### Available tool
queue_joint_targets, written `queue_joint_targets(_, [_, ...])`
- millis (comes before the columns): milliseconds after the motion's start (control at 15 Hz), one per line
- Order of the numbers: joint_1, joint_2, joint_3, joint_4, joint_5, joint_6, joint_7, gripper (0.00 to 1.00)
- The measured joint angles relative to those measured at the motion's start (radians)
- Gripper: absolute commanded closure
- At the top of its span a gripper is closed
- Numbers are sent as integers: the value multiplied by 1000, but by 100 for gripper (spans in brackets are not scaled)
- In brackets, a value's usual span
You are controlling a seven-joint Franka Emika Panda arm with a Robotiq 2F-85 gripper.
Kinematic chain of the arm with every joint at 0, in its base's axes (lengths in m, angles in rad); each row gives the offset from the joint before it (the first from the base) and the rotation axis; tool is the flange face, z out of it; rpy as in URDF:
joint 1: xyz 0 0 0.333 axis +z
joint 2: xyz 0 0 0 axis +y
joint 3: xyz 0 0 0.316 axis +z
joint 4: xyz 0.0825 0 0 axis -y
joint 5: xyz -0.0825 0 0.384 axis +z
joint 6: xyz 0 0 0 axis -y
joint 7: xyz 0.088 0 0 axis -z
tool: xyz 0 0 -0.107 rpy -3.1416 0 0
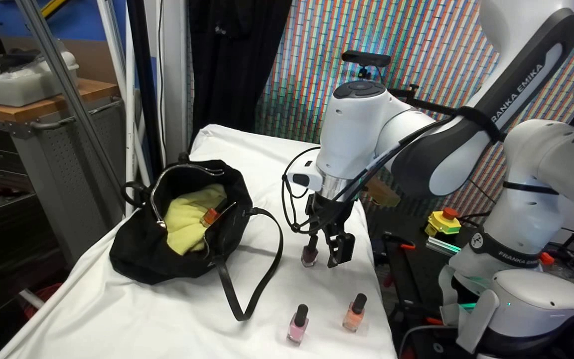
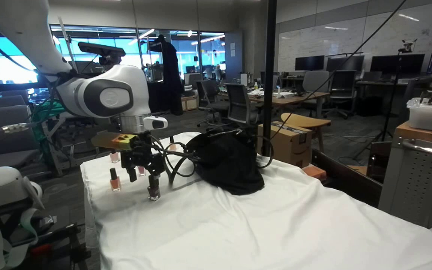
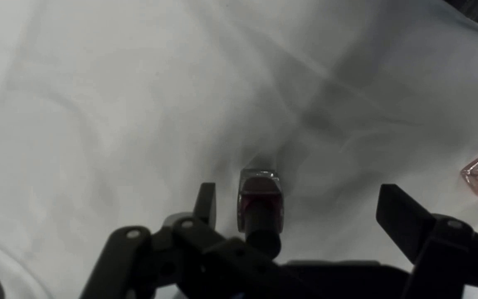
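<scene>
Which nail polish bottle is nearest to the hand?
The dark red bottle: in the wrist view, it appears between the open fingers of the hand. Others, such as the pink bottle, are lighter and farther away.

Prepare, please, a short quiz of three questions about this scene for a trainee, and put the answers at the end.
1. Choose: in the wrist view, which colour is the bottle that shows between the jaws? A) pink; B) dark red; C) peach.
2. True or false: the jaws are shut on this bottle.
3. Answer in one word: what colour is the cloth inside the black bag?

Key:
1. B.
2. False; the jaws stand wide open, with a gap visible on each side of the bottle.
3. Yellow.
</scene>
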Motion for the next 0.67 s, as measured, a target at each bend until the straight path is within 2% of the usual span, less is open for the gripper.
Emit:
queue_joint_targets(333, [-12, 56, 0, 2, 0, 90, -5, 0])
queue_joint_targets(667, [-21, 103, 0, 19, 0, 109, -7, 0])
